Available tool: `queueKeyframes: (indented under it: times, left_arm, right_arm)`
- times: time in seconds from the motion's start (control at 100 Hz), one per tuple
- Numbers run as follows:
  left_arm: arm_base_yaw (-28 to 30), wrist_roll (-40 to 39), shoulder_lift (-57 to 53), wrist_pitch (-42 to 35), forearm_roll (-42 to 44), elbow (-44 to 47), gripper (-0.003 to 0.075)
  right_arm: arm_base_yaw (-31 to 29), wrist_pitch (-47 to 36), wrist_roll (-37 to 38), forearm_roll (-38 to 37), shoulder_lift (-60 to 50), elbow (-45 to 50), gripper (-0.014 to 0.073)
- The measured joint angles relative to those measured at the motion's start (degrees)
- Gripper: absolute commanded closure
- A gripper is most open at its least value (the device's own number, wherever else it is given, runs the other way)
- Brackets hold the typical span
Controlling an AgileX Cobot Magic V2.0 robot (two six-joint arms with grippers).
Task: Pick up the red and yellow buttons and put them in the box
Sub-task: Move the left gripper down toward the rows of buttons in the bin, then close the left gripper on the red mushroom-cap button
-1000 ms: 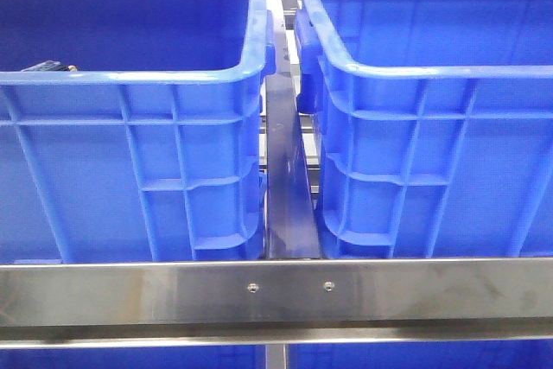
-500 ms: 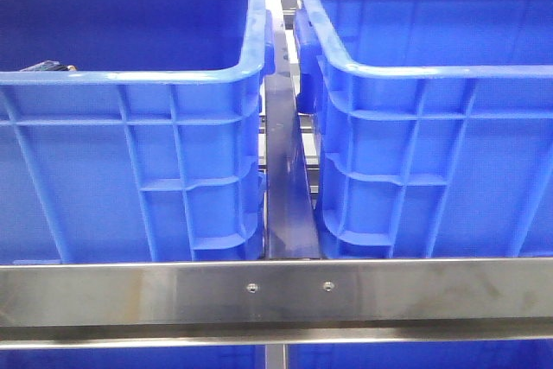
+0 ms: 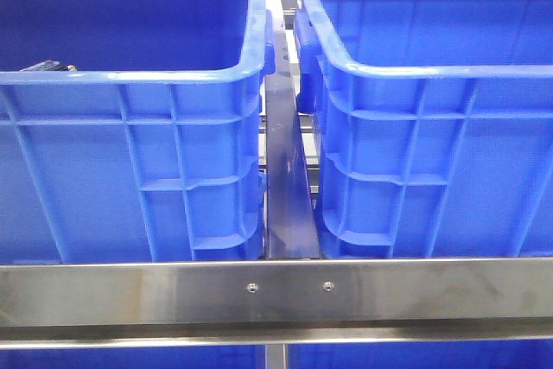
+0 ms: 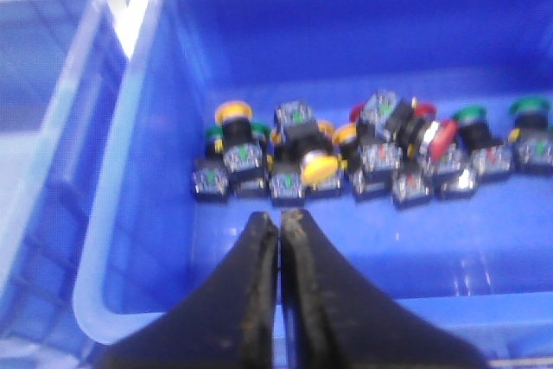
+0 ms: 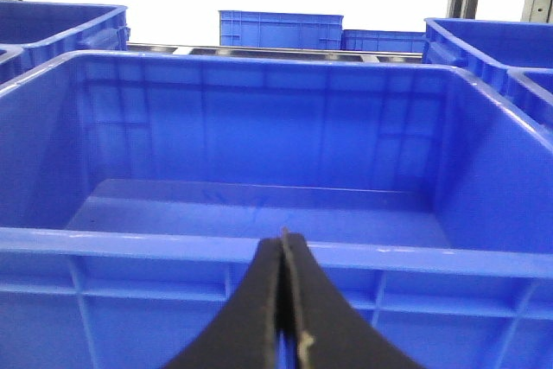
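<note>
Buttons [image 4: 346,157] lie clustered on the floor of the left bin [image 4: 130,153], beyond the left pincer [image 4: 281,222], whose tips are pressed together and empty, hovering over the near wall. Nearest reachable: a yellow button [image 4: 318,168] on its side, touching black housings; farther off, a red button [image 4: 442,137] among green caps. Suggest spreading the tips first, then descending on the yellow cap alone. Right pincer [image 5: 283,244] also pressed together, facing the empty box [image 5: 259,205].

Right gripper [image 5: 283,248] with fingers [image 5: 259,300] pressed together, hovering at near rim of bare blue box [image 5: 259,252]; more crates [image 5: 281,29] behind.
</note>
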Motion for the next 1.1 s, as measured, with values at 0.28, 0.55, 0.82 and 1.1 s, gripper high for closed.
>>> queueKeyframes:
  times: [0.28, 0.55, 0.82, 1.1]
  left_arm:
    - [0.0, 0.24, 4.14, 1.25, 0.0, -1.08, 0.0548]
    - [0.0, 2.56, 4.14, 1.25, -0.07, -1.08, 0.0165]
    - [0.0, 8.39, 6.94, 1.12, -0.63, -2.85, 0.0164]
    - [0.0, 27.58, 23.12, 9.59, -7.09, -13.45, 0.0164]
  right_arm:
    - [0.0, 0.0, 0.0, 0.0, 0.0, 0.0, 0.066]
    - [0.0, 0.0, 0.0, 0.0, 0.0, 0.0, 0.066]
    - [0.0, 0.0, 0.0, 0.0, 0.0, 0.0, 0.066]
    - [0.0, 0.0, 0.0, 0.0, 0.0, 0.0, 0.066]
